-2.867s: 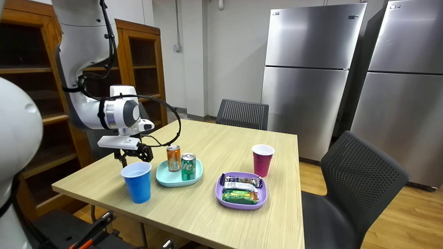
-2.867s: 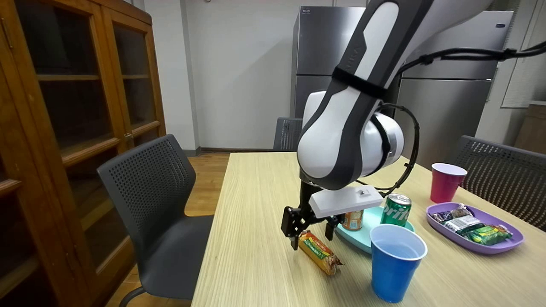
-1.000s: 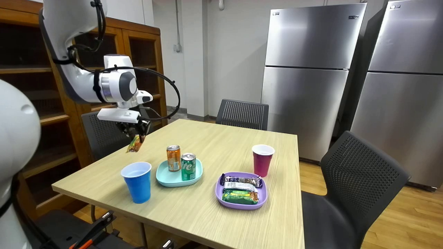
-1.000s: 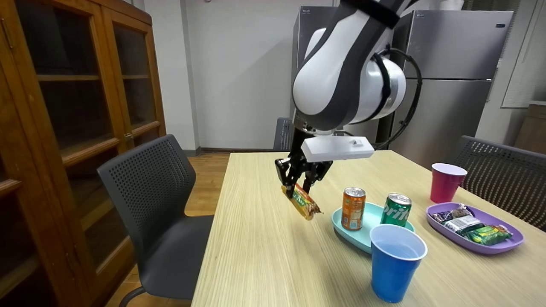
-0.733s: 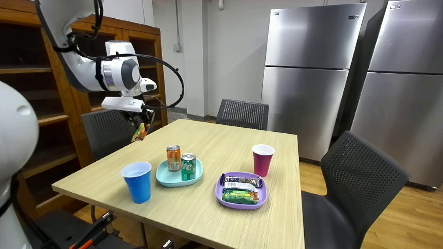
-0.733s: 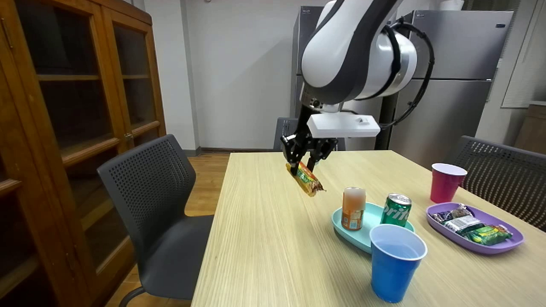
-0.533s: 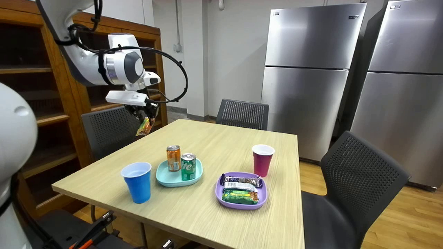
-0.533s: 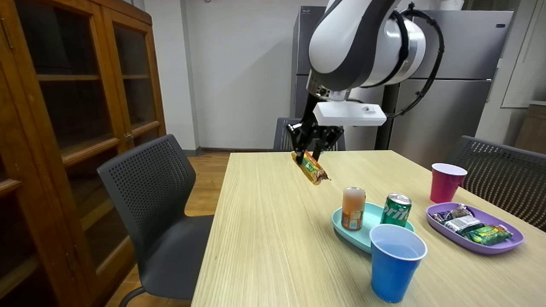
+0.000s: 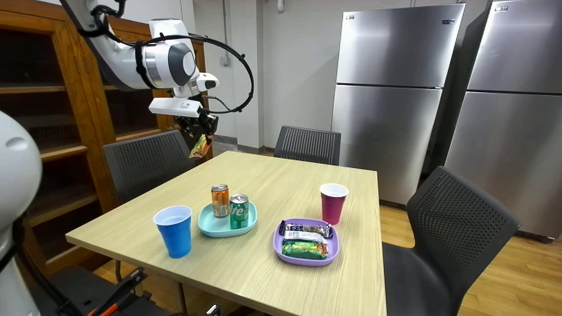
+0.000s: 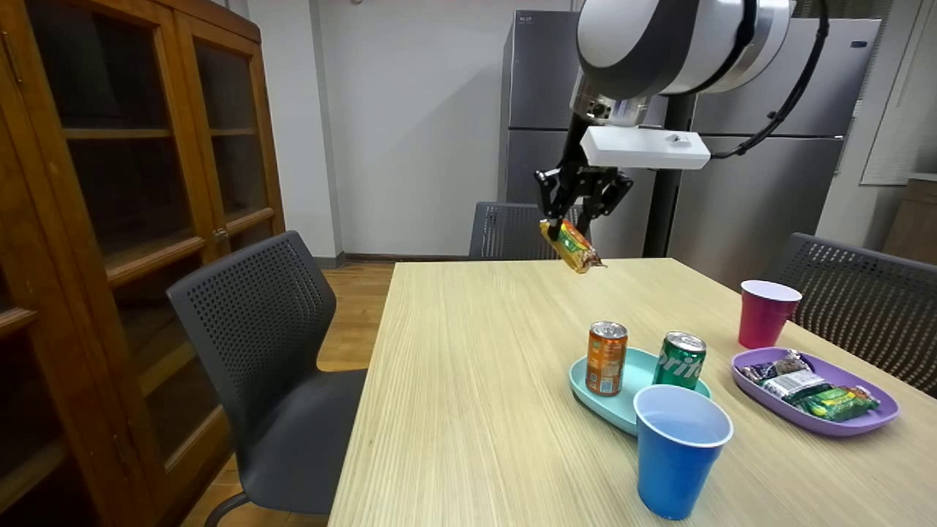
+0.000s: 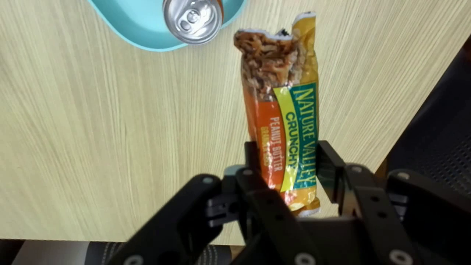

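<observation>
The gripper (image 11: 287,151) holds a granola bar (image 11: 281,110), its fingers (image 11: 330,169) pressed against both sides, well above the table (image 10: 468,366). Printed on the bar are NATURE VALLEY, CRUNCHY and PEANUT BUTTER; a smaller, blurred line is probably GRANOLA BARS. In both exterior views, a turquoise plate (image 9: 214,227) carries an orange can (image 10: 607,359) and a green can (image 10: 680,361) showing the letters "rite". A blue cup (image 9: 174,235) stands near it, and a purple plate (image 9: 334,250) bears three wrapped bars (image 9: 306,237).

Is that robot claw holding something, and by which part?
Yes: the gripper pinches a granola bar by its long sides, nearer one end.
</observation>
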`<state>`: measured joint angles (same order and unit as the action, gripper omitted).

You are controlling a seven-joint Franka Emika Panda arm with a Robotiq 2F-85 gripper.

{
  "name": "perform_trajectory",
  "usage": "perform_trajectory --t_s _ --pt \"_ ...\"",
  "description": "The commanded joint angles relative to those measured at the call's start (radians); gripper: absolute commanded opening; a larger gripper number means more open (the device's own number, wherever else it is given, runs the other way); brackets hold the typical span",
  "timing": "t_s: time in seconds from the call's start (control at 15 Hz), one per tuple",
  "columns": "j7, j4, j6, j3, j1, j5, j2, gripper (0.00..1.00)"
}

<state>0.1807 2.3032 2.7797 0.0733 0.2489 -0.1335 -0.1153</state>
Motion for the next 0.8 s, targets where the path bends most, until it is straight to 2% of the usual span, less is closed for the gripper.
perform_trajectory --t_s 0.0,0.73 --pt "0.04 0.039 -0.035 -0.008 -0.041 -0.029 0.072 0.17" --pt "0.034 0.103 -0.012 -0.092 -0.194 -0.037 0.13 0.17"
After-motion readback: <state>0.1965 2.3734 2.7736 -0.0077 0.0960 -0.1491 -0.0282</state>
